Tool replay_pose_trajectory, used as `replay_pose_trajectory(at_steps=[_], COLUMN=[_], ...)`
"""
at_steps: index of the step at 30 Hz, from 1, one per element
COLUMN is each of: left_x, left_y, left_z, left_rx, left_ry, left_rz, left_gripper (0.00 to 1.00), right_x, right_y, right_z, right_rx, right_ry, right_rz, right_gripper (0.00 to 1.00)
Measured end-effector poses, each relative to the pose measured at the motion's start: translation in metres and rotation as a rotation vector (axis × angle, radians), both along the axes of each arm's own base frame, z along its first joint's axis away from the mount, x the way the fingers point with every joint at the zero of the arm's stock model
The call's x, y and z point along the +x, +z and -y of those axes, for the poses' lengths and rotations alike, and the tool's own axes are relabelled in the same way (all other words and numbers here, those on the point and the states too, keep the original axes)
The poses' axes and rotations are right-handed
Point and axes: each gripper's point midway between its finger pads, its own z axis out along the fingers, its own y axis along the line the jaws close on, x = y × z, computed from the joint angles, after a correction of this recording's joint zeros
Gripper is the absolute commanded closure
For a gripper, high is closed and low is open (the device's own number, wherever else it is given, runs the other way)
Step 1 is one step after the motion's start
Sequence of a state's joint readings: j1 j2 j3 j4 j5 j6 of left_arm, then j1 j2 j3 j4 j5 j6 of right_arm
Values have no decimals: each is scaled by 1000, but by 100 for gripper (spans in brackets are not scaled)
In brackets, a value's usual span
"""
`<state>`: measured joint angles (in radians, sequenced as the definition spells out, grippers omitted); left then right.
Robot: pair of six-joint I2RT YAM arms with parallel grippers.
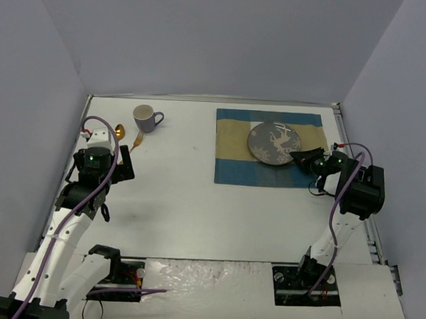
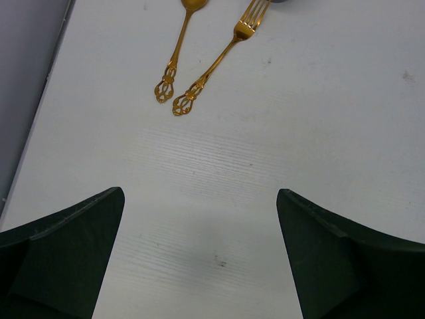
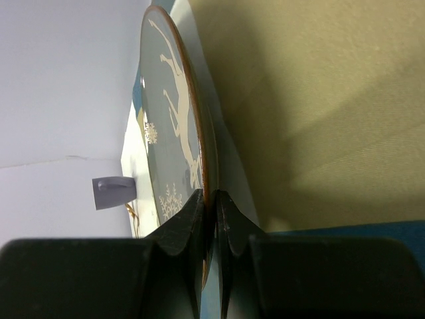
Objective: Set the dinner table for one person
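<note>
While the right end effector [image 3: 211,199] pinches narrow on the rim of one round grey plate with a white deer and snowflake print [image 1: 271,142], the left end effector [image 2: 199,199] hangs spread wide, holding nothing. One large flat white rectangular worktop with thin metal edge rails [image 1: 196,216] lies under everything, filling the space between the walls. One blue-and-tan striped cloth placemat [image 1: 230,167] lies by its far edge, right of centre, beneath the plate. Toward the far left corner are one lavender mug [image 1: 145,117], one gold spoon [image 2: 176,56] and one gold fork [image 2: 219,60], the two utensils just beside each other.
</note>
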<state>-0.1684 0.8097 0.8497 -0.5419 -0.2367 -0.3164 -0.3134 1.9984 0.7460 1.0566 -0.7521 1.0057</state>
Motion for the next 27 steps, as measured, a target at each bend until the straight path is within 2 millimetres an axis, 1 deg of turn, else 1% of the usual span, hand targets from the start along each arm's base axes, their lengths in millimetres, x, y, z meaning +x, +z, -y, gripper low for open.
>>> replay_pose_trajectory(at_steps=[5,8,11,14,16,18,21,23,27], left_x=[0,0,0,0,0,0,0,1,3], left_y=[0,0,0,0,0,0,-1,-1,-7], left_z=[0,0,0,0,0,0,0,0,1], left_rx=[1,1,1,1,2,2,2,2,1], left_ry=[0,-1,-1,-1,-1,-1,-1,-2,-5], left_rz=[0,0,0,0,0,-1,-2,-6,-28], left_gripper=[3,3,3,3,3,3,3,3,3], right_x=[-1,-1,-2,-4,-4,-2,-2,-3,-5], right_y=[-10,-14,-16,-19,-11,-3,1,2,13], right_z=[0,0,1,3,4,8,15,19,39], right_rx=[6,8,1,-13,-32,-72,-134,-172,-320], right_ry=[-1,-1,-3,1,15,10,-2,-7,-59], right_rz=[-15,-19,-23,-27,-9,0,-16,-46,-113], right_gripper=[100,97,77,50,36,31,22,19,14])
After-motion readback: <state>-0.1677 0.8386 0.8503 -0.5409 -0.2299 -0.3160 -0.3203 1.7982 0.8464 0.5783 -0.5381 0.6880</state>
